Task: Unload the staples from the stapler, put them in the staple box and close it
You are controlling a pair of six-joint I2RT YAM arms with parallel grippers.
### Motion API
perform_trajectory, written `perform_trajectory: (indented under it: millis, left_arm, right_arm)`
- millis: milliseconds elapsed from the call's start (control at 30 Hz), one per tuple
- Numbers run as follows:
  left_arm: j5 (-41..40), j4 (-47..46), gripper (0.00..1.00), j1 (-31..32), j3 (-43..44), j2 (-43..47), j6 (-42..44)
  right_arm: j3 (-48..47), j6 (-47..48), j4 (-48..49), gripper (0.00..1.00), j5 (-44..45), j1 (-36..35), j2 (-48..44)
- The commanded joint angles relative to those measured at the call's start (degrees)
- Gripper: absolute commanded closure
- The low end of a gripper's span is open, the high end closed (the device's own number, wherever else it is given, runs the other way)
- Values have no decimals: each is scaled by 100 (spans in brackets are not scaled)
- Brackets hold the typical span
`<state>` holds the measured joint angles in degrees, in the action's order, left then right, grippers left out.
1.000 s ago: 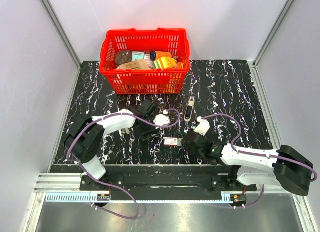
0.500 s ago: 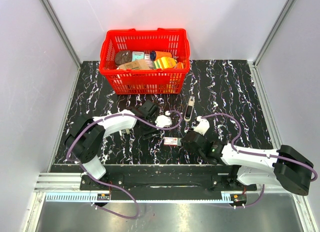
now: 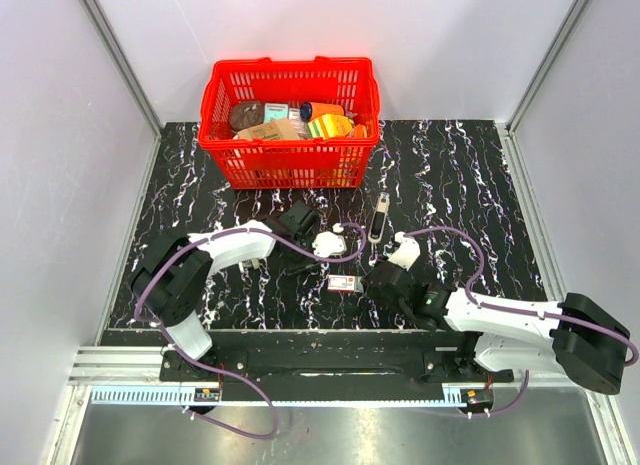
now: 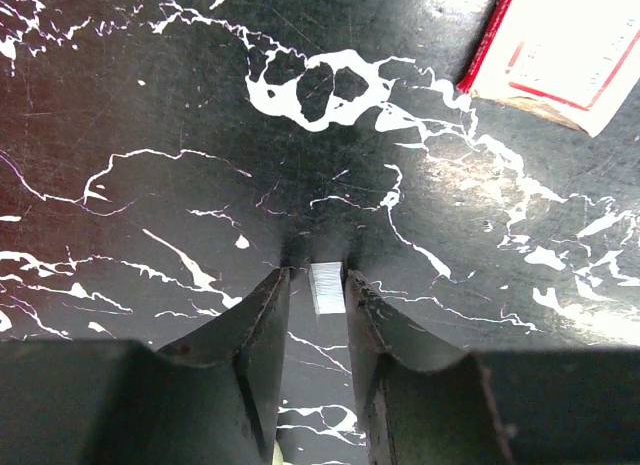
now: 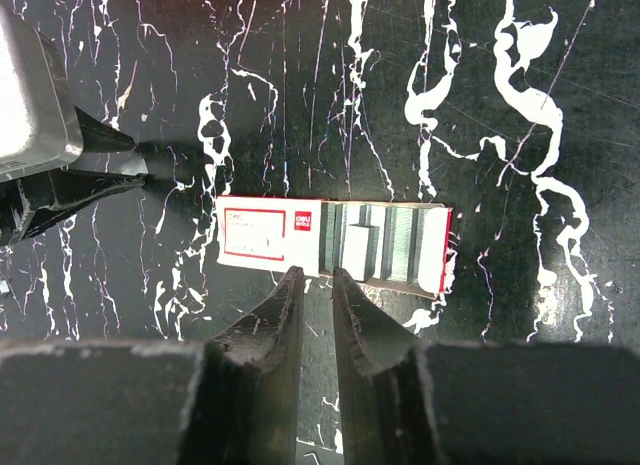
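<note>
Stapler lies flat on the table. It is a slim dark bar with pale metal parts, its long axis pointing away from the arm bases. It sits just in front of the basket's right front corner, beyond the box and between the two wrists. Neither gripper touches it.

A short silvery staple strip lies on the table, apart from the stapler. Left gripper is down over it with the strip between its fingertips. The jaws stand a narrow gap apart. The strip meets the finger on the right of that view, and a dark sliver shows on its other side. Whether the strip is actually pinched I cannot tell.

Box is red and white and lies flat, just beside the left gripper. Its sleeve end carries a red-framed label and a small red logo patch, with print too small to read. The other end is open, showing grey staple rows packed side by side. In the left wrist view only one corner of the box shows, and no lettering is legible there either.

Right gripper hovers at the box's near long edge. Its fingers are drawn almost together with a thin slit left, and nothing is in it.

Basket is red plastic and stands at the back of the table, filled with mixed packets. No writing on them can be read.
</note>
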<state>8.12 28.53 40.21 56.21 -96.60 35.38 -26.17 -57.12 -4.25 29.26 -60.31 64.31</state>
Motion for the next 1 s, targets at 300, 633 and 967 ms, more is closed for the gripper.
perform_trajectory:
  millis: [300,633,967]
  left_arm:
    - [-241,-147,75,5,-347,-61,66]
    - [373,687,92,-4,399,614,-390]
    - [2595,1392,96,-539,2025,1670,-1637]
  right_arm:
    - [-81,114,12,79,142,2,-209]
    - [-458,517,-225,79,221,11,-481]
    - [-1468,1273,-261,77,-59,2,-1070]
